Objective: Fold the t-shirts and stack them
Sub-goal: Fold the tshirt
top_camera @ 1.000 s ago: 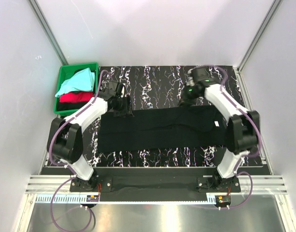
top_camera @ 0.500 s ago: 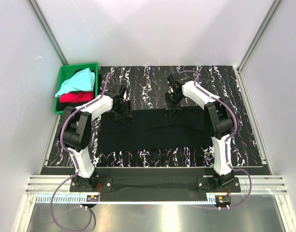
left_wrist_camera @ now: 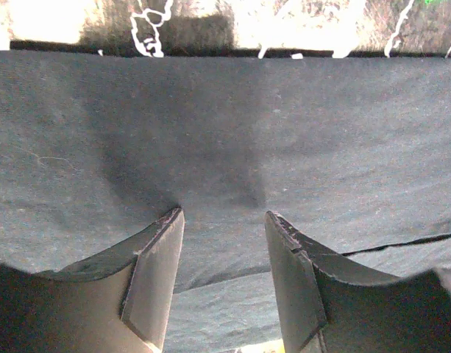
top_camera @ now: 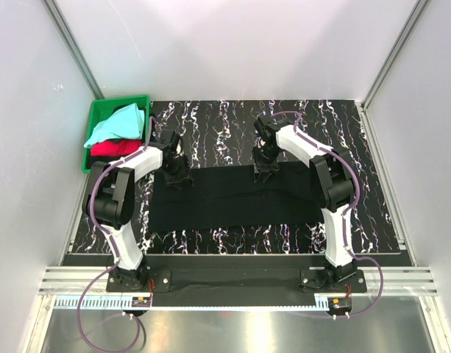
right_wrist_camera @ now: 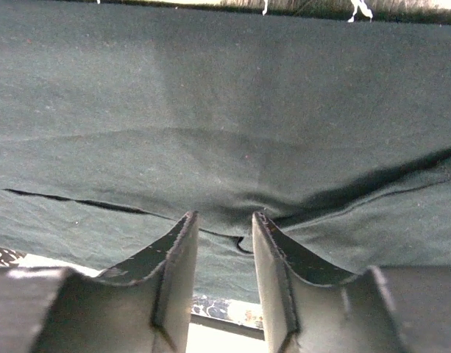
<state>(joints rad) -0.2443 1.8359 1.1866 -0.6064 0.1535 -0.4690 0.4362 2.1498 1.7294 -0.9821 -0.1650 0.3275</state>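
Black t-shirt [top_camera: 232,198] lies spread flat as a long band on the counter [top_camera: 232,125], to the right of the green crate [top_camera: 98,118] and nearer the arm bases than it. It is thin, limp cloth, light and without stiffness. I judge it will sag and wrinkle wherever it is lifted, so it wants pinching at two spread points along one edge, through every layer there.

The left claw [top_camera: 177,176] sits in from the far edge, toward the end closest to the crate, fingers parted, tips down on the cloth. The right claw [top_camera: 265,168] is over the middle of the band, farther from the crate, also parted and gripping nothing.

An aqua t-shirt [top_camera: 115,125] and a red t-shirt [top_camera: 111,148] rest inside the crate.

The counter is flat, black with white streaks, and probably smooth enough for cloth to slide. Pale walls [top_camera: 232,44] close in behind the crate and at both sides.
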